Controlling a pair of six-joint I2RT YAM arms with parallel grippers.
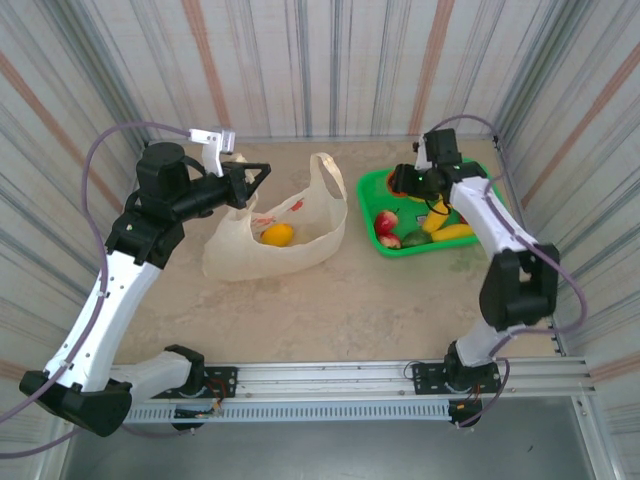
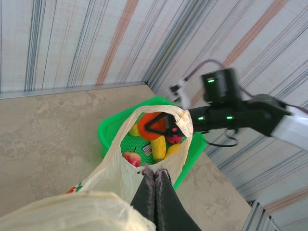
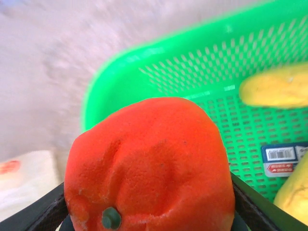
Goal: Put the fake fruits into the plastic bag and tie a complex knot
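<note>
The cream plastic bag (image 1: pixel 300 245) lies at the table's middle left with its mouth held up. A yellow-orange fruit (image 1: pixel 278 234) lies inside it. My left gripper (image 1: pixel 250 186) is shut on the bag's rim (image 2: pixel 144 163) beside a handle loop. My right gripper (image 1: pixel 403 181) hangs over the left end of the green basket (image 1: pixel 372 190), shut on a round orange fruit (image 3: pixel 149 159) that is dented between the fingers (image 3: pixel 43 211). In the basket lie a red apple (image 1: pixel 386 221), a green piece (image 1: pixel 412 238) and yellow bananas (image 1: pixel 452 232).
The basket (image 3: pixel 110 91) stands at the back right, close to the striped right wall. The bag's second handle loop (image 1: pixel 328 175) stands up between the bag and the basket. Striped curtains close in the table on three sides.
</note>
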